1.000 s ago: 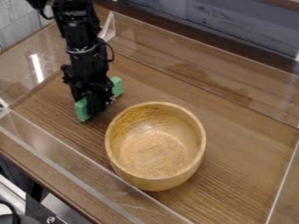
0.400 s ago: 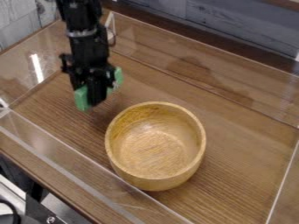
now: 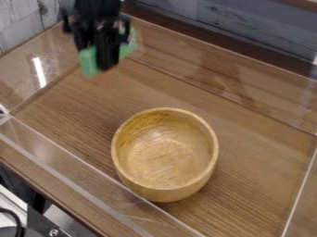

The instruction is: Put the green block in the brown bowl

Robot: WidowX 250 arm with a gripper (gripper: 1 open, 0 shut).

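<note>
- Above the desk's far left part, the green block (image 3: 89, 64) hangs in the gripper (image 3: 104, 48), whose jaws are closed on it; the arm blurs behind.
- Near the desk's front edge, right of its near left corner, the brown bowl (image 3: 139, 179) stands upright, with no block in it.
- Done, as far as I can judge: the grasp and the lift.
- Left to do: carry the block over the bowl, lower it inside the rim, and let go.
- Roughly halfway, then, with the placing half still ahead.
</note>
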